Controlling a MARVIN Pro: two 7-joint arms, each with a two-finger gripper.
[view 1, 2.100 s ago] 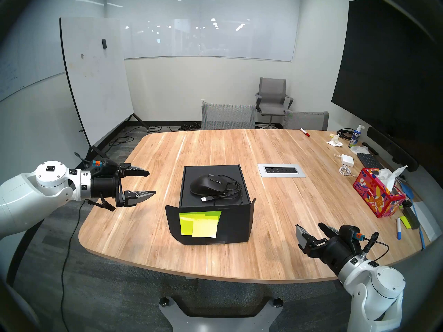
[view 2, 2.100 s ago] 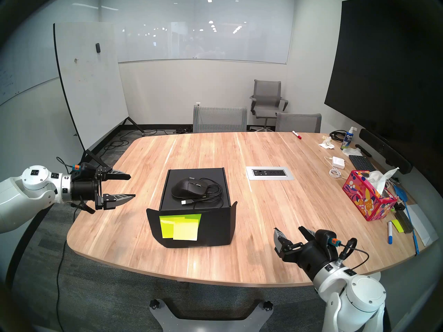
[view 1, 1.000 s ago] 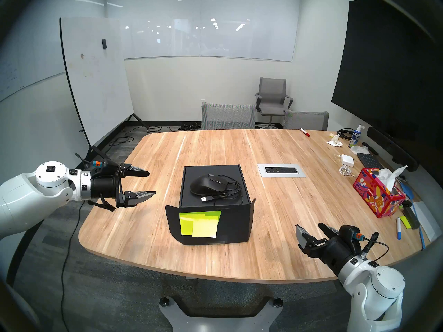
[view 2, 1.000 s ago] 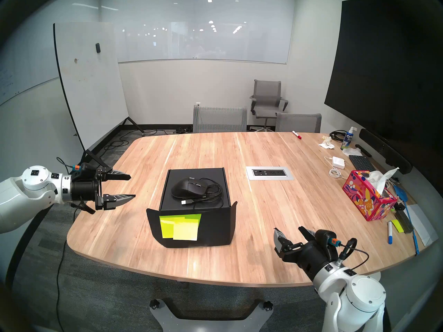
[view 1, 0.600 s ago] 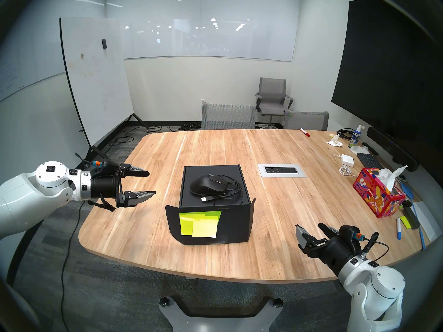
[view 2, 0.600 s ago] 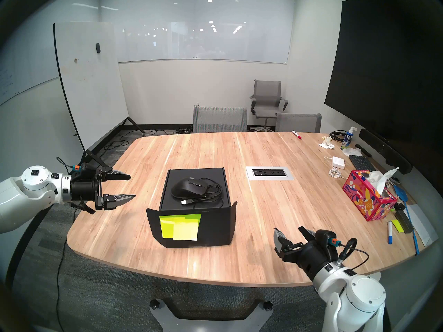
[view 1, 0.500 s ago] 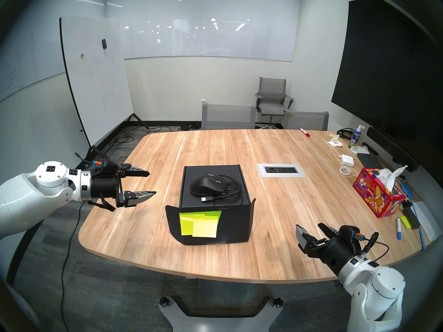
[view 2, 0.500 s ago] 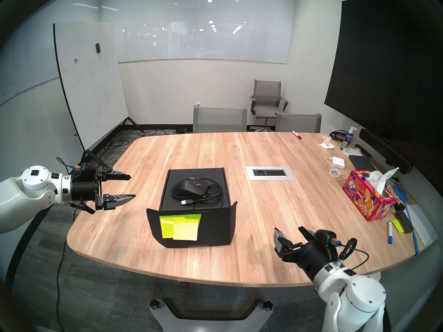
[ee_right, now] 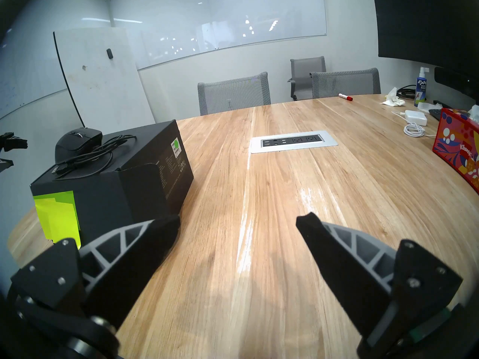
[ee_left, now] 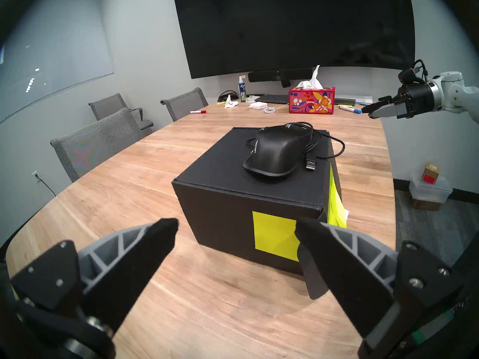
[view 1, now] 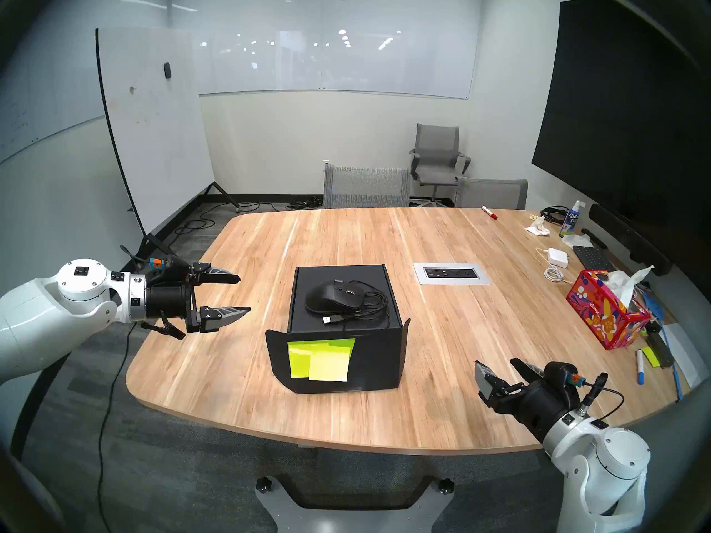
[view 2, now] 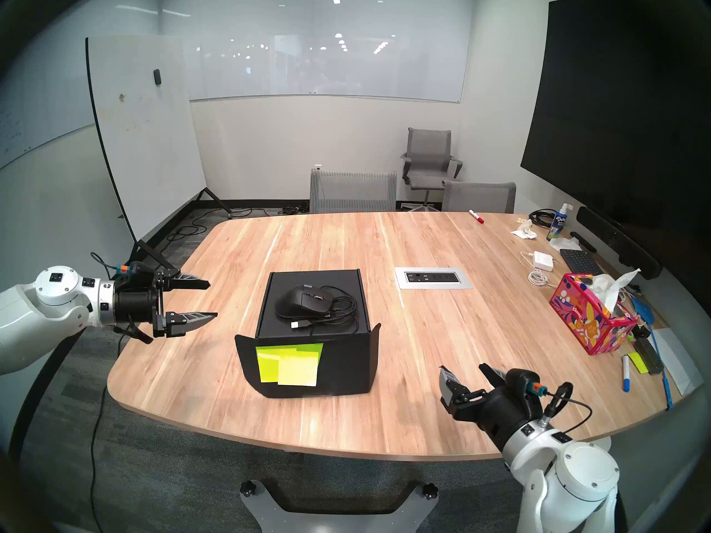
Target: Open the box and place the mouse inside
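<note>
Resting on the closed box, the mouse is flanked by the spread, empty left gripper and right gripper.

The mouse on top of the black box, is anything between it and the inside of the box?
Yes. The box is closed, and the mouse with its coiled cable lies on the shut lid, so the lid blocks the way in. Both end effectors stand open and apart from the box.

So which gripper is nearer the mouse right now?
Left. The left gripper hovers open beside the box, level with the mouse on top; the right gripper sits open farther off, toward the table's near edge.
</note>
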